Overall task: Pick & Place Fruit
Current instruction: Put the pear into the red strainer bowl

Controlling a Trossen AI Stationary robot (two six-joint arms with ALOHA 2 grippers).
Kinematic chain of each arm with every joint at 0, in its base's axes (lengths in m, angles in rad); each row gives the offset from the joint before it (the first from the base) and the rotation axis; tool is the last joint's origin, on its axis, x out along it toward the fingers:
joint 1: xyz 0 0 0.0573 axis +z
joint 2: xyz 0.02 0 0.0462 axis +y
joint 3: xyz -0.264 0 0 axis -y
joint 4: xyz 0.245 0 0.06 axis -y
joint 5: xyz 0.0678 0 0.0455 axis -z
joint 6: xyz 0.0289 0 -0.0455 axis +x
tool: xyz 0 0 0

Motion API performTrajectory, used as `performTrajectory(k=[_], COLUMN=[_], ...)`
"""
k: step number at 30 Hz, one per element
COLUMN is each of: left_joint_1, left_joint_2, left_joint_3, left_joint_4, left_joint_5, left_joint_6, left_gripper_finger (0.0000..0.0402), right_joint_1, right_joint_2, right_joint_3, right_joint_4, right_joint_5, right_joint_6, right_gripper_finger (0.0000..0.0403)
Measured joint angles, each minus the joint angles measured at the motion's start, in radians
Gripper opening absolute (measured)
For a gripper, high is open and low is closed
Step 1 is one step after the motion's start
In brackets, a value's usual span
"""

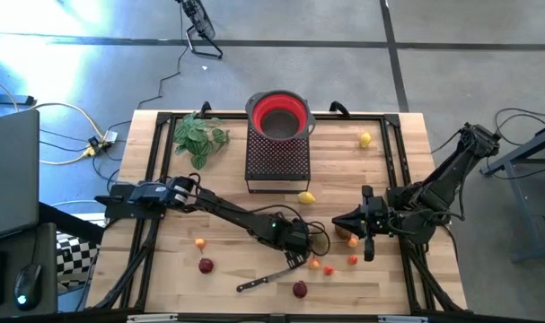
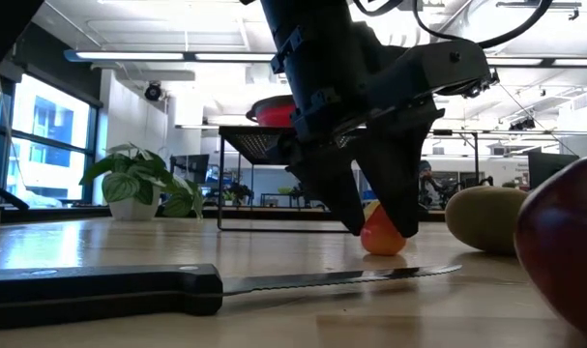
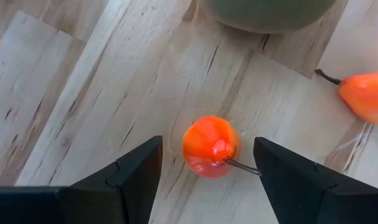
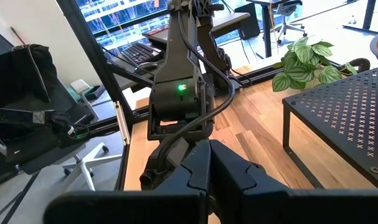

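At the table's front centre, roughly 6 o'clock from the red bowl (image 1: pixel 278 116) on its black perforated stand (image 1: pixel 276 158), the left gripper (image 1: pixel 296 260) is down on the wood with jaws apart, straddling a tiny orange fruit (image 3: pixel 210 147) that sits between the two fingers (image 3: pixel 129 175); contact with either finger can't be confirmed, the fruit rests on the table (image 1: pixel 164 269). Low view shows same fruit (image 2: pixel 382 236) tucked under the dark fingertips. Knife (image 1: pixel 265 279) lies at 7 o'clock of that gripper, black handle toward the table's front edge, blade (image 2: pixel 341 278) pointing at the fruit. Another small orange-red piece (image 3: pixel 366 96) with a stem lies at 3 o'clock of the gripped-around one, near but apart. Olive-green oval (image 2: pixel 486 220) just beyond, partly seen in left wrist view (image 3: pixel 266 14). Dark red ball (image 1: pixel 300 289) at 6 o'clock of gripper, another dark red one (image 1: pixel 206 266) at 9 o'clock, small orange piece (image 1: pixel 199 242) beside it at 12. Lemon (image 1: pixel 306 198) in front of the stand, second lemon (image 1: pixel 365 139) at 3 o'clock of the bowl. Leafy sprig (image 1: pixel 198 136) at 9 o'clock of the bowl. Right gripper (image 1: pixel 340 221) hovers at 3 o'clock of the left one, jaws together, nothing held.
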Motion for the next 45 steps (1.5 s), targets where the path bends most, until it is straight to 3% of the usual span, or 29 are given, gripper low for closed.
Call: performTrajectory(k=[36,45], left_joint_1=[0.000,0.000], left_joint_2=[0.000,0.000], left_joint_3=[0.000,0.000], left_joint_4=[-0.002,-0.002], left_joint_5=[0.000,0.001], left_joint_6=[-0.008,-0.008], left_gripper_finger=[0.0245,0.0181], right_joint_1=[0.000,0.000], right_joint_2=[0.000,0.000], right_joint_3=[0.000,0.000], right_joint_4=[-0.002,-0.008], right_joint_5=[0.026,0.026], right_joint_6=[-0.004,-0.003], right_gripper_finger=[0.0003,0.0003])
